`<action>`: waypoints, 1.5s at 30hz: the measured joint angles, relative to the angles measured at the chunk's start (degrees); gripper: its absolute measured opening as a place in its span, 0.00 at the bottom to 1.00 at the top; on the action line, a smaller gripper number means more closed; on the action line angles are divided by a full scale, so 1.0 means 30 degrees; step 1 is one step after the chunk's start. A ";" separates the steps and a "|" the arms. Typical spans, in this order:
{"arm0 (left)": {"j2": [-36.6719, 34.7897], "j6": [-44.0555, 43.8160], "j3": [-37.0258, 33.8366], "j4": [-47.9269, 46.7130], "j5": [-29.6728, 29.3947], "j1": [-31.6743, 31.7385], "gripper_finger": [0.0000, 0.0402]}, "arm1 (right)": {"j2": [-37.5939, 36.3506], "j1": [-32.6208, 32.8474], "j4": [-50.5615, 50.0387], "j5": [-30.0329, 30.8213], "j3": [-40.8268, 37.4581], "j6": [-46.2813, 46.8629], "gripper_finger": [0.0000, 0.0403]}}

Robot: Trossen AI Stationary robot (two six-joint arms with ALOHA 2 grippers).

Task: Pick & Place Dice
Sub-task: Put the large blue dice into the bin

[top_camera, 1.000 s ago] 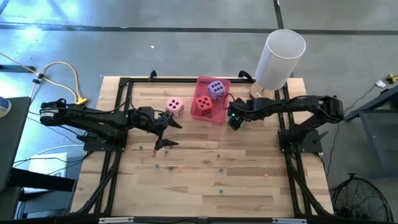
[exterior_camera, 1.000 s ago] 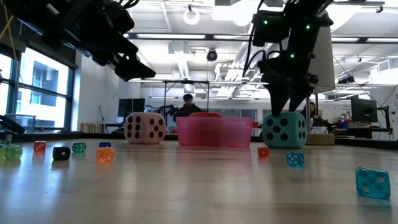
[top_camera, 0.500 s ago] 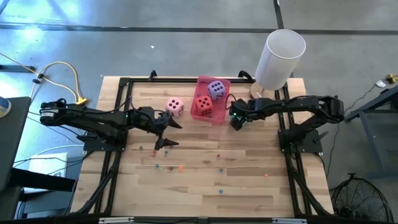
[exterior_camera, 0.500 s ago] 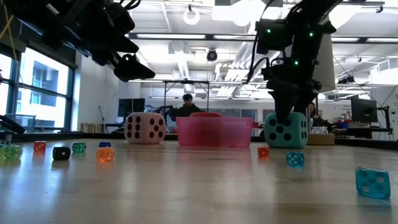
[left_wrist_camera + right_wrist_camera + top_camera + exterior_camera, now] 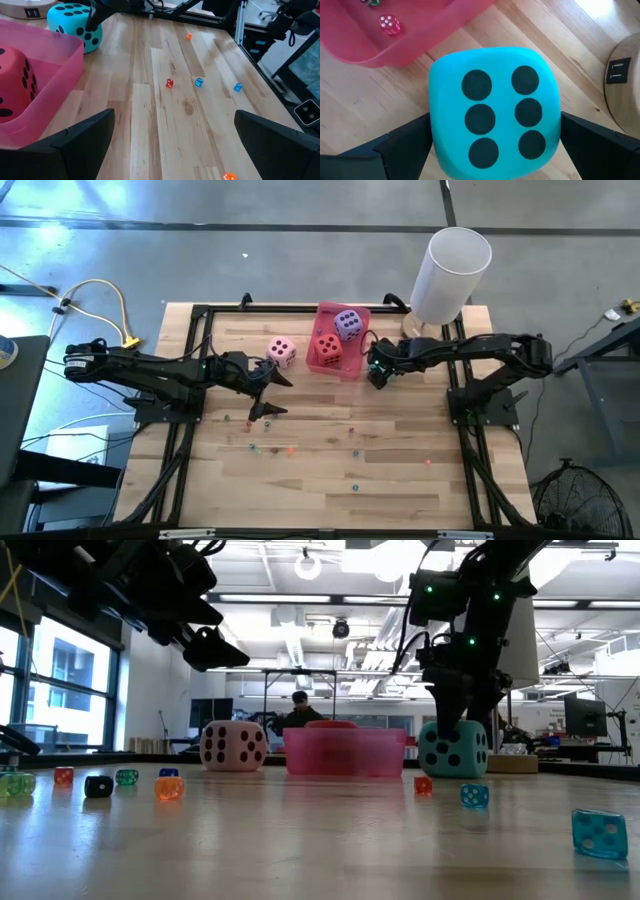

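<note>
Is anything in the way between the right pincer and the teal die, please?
Nothing visible. The right pincer is open directly over the teal die, one finger at each side. The pink tray lies beside the die, not between them.

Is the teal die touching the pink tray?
Apart. The low view shows a gap between the teal die and the pink tray, both on the table.

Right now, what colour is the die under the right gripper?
Teal die with dark pips, clearest in the right wrist view.
</note>
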 joint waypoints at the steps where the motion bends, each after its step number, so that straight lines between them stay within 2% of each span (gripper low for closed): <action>1: 0.0000 -0.0015 0.0000 0.0000 0.0000 0.0002 1.00 | 0.0000 0.0000 0.0030 -0.0001 -0.0001 0.0000 0.99; 10: 0.0000 -0.0068 0.0000 0.0000 0.0000 -0.0005 1.00 | 0.0029 0.0218 0.1162 -0.0051 -0.0015 -0.0244 0.99; 19: 0.0000 -0.0488 0.0000 0.0000 -0.0007 -0.0001 1.00 | 0.0029 0.0225 0.1549 0.0007 -0.0015 0.1330 0.99; 27: 0.0000 -0.0645 0.0000 0.0007 -0.0007 0.0002 1.00 | 0.0029 0.0510 0.1542 0.0073 -0.0015 0.1660 0.90; 32: 0.0000 -0.0664 0.0000 0.0007 -0.0007 -0.0004 1.00 | 0.0029 0.0984 0.1542 0.0134 -0.0015 0.1610 0.84; 45: 0.0000 -0.1078 0.0000 0.0007 -0.0007 -0.0005 1.00 | -0.0585 0.3285 0.1072 -0.0134 -0.0007 0.2206 0.84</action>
